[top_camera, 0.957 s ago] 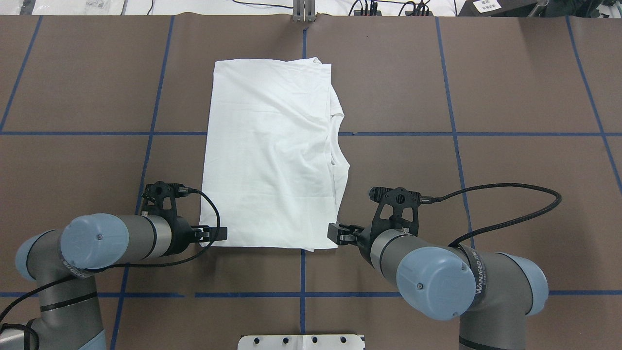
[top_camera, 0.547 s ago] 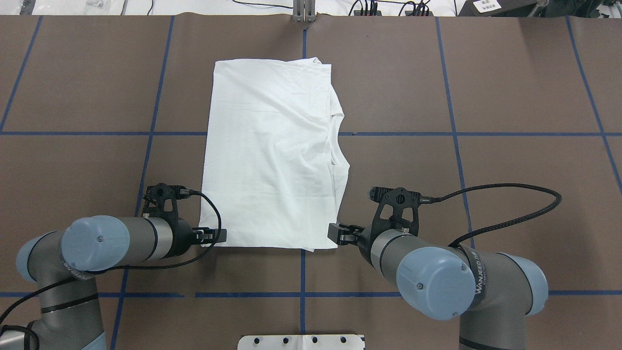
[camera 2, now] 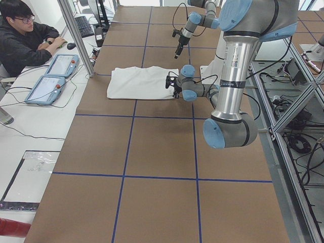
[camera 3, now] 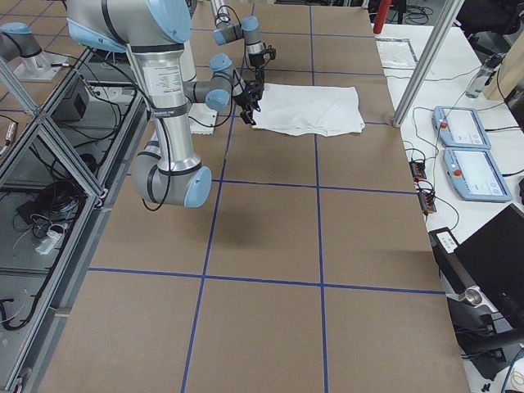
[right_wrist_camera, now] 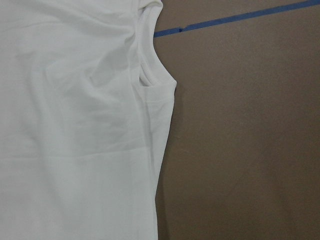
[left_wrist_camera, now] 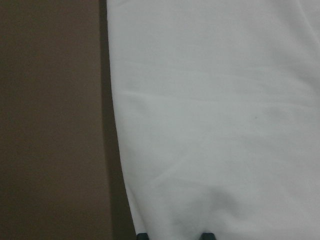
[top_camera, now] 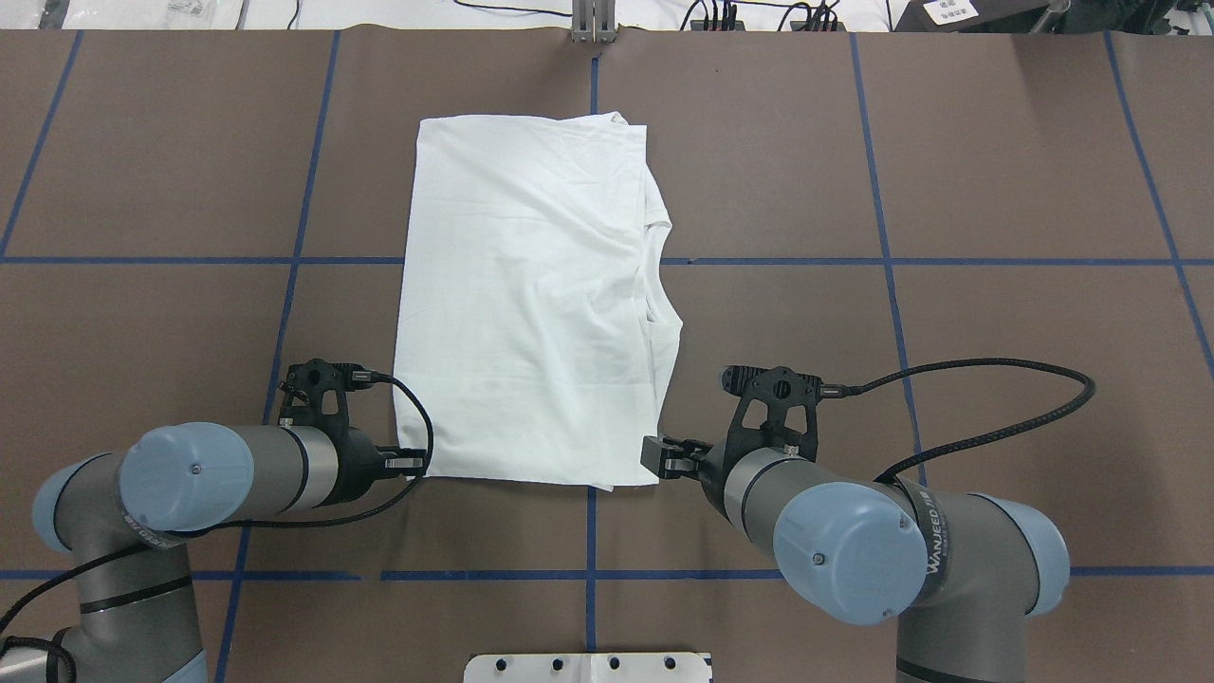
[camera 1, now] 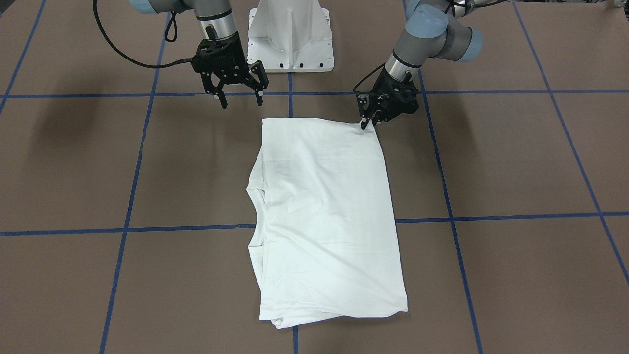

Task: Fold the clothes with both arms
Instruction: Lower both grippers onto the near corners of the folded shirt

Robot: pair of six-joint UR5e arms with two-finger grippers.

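Lifting now would likely drag the folded white shirt point(top_camera: 531, 294), lying flat on the table point(top_camera: 996, 398), askew: your left gripper point(camera 1: 365, 124) is pinched narrow on its near corner, while your right gripper point(camera 1: 242, 102) hangs wide open beside the other corner, holding nothing.

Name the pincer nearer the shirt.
Left. The left pincer touches the shirt at one corner nearest the robot; the right pincer hangs open, apart from the other such corner.
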